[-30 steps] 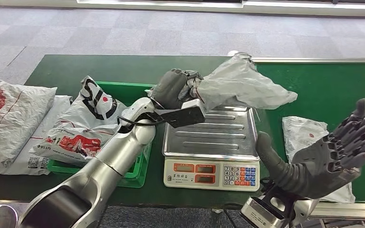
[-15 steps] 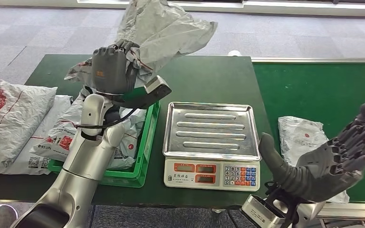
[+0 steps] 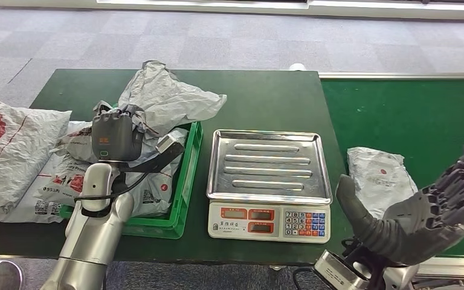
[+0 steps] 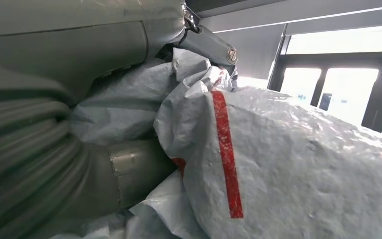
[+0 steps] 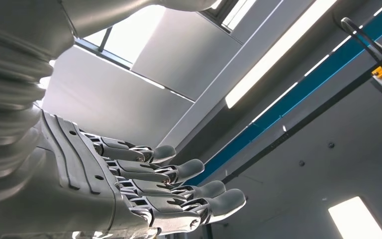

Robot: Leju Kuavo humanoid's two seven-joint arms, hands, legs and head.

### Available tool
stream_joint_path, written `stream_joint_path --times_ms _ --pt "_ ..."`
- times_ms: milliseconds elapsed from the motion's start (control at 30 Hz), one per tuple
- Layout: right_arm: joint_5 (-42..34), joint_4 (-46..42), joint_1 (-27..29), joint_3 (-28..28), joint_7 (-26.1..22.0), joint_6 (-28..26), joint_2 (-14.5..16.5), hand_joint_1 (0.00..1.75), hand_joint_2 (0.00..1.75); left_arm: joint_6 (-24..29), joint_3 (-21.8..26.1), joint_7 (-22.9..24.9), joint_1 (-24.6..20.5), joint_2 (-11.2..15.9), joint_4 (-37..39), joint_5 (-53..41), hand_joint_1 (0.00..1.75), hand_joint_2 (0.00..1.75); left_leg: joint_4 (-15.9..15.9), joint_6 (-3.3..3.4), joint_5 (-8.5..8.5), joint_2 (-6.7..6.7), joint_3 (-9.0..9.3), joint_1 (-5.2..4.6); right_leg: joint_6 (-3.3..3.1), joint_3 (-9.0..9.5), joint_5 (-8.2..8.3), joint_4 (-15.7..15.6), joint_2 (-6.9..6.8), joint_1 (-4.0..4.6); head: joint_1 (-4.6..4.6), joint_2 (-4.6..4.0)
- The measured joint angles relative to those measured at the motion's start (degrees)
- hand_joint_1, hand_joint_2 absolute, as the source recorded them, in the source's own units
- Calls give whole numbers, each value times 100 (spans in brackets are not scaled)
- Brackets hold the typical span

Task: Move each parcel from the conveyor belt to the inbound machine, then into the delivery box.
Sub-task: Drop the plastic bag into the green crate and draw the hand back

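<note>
My left hand [image 3: 116, 134] grips a crumpled grey parcel [image 3: 169, 96] over the far part of the green delivery box [image 3: 188, 175]. The left wrist view shows the same grey parcel [image 4: 288, 164] with a red stripe pressed against the hand [image 4: 54, 139]. More parcels [image 3: 151, 187] lie inside the box. The inbound machine, a scale with a steel tray [image 3: 269, 164], stands bare beside the box. Another white parcel [image 3: 379, 176] lies on the green conveyor belt [image 3: 411, 115]. My right hand [image 3: 426, 211] hovers palm-up and open near the belt's front edge, its fingers [image 5: 169, 174] spread.
Two white parcels [image 3: 12, 151] lie on the table left of the box. The scale's keypad and displays [image 3: 269, 220] face the table's front edge. Grey carpet floor lies beyond the table.
My left arm has swung the grey parcel from above the scale tray, up and over to the left, then down onto the delivery box. The right hand has sunk slightly.
</note>
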Motion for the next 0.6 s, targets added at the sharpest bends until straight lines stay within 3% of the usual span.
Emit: stream_joint_path --times_ms 100,133,233,267,333,367,467,600 --pt "1 -11 45 -6 35 0 -1 0 175 24 135 -56 241 24 -240 191 175 175 0 -1 -2 9 2 0 0 -1 0 0 7 -1 0 0" --pt "4 -20 62 -8 56 0 -1 0 175 33 192 -60 354 34 -354 219 161 175 0 -2 -3 12 3 0 0 -2 0 0 10 0 0 0" --pt "36 -54 114 -13 136 0 -2 0 175 -73 375 273 707 58 -705 -124 30 175 -1 -3 -5 14 2 0 -1 -3 -1 0 13 1 0 0" --pt "53 -64 129 -14 166 0 -2 0 175 -199 432 553 825 68 -821 -358 0 175 -1 -3 -5 14 3 0 -2 -3 -2 0 13 1 0 0" --pt "90 -83 159 -14 224 0 -2 0 175 -421 534 984 1073 83 -1041 -626 0 175 -1 -6 -8 16 3 0 -5 -6 -4 0 15 3 0 0" --pt "103 -93 179 -14 240 0 -2 0 175 -472 581 975 1194 85 -1149 -556 0 175 -1 -7 -9 17 3 0 -6 -8 -5 0 16 4 0 0" --pt "100 -111 234 -15 245 0 -2 0 175 -466 669 499 1470 75 -1436 -97 0 175 -1 -8 -9 13 1 0 -6 -8 -7 0 10 4 0 0" --pt "71 -111 276 -16 230 0 -2 0 175 -467 721 362 1646 49 -1690 38 0 175 -1 -8 -9 14 2 0 -6 -7 -7 0 12 3 0 0"
